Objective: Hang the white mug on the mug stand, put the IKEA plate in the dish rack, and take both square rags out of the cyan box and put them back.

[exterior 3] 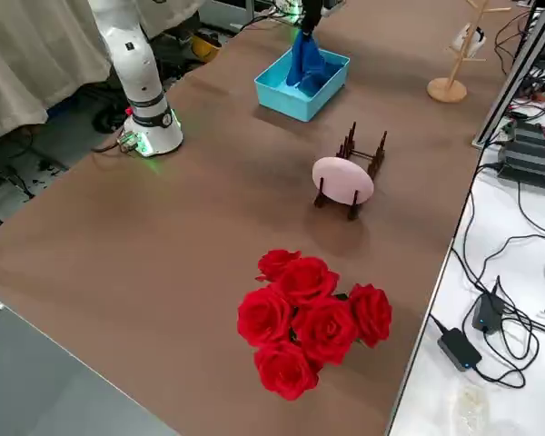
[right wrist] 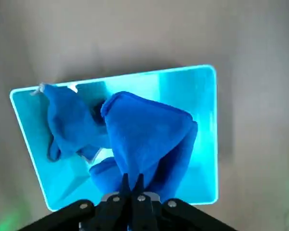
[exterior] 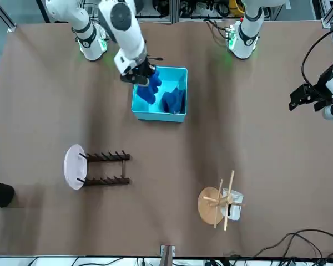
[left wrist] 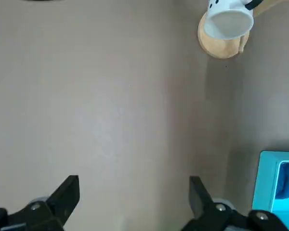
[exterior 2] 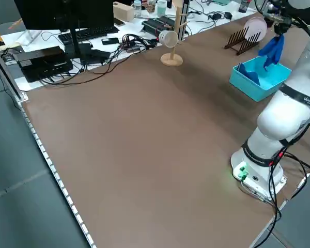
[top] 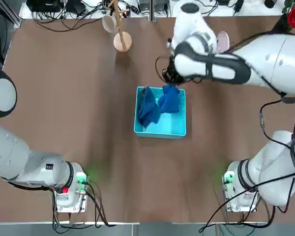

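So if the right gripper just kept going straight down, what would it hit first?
Probably the cyan box. The right gripper points down over it, shut on a blue rag that hangs beneath; that rag would likely land first, beside the other rag.

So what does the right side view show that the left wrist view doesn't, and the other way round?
Only the right side view shows the IKEA plate standing in the dish rack, the red roses, and the right gripper shut on a blue rag above the cyan box. Only the left wrist view shows the left gripper, open over bare table. Both show the white mug hanging on the mug stand and the cyan box.
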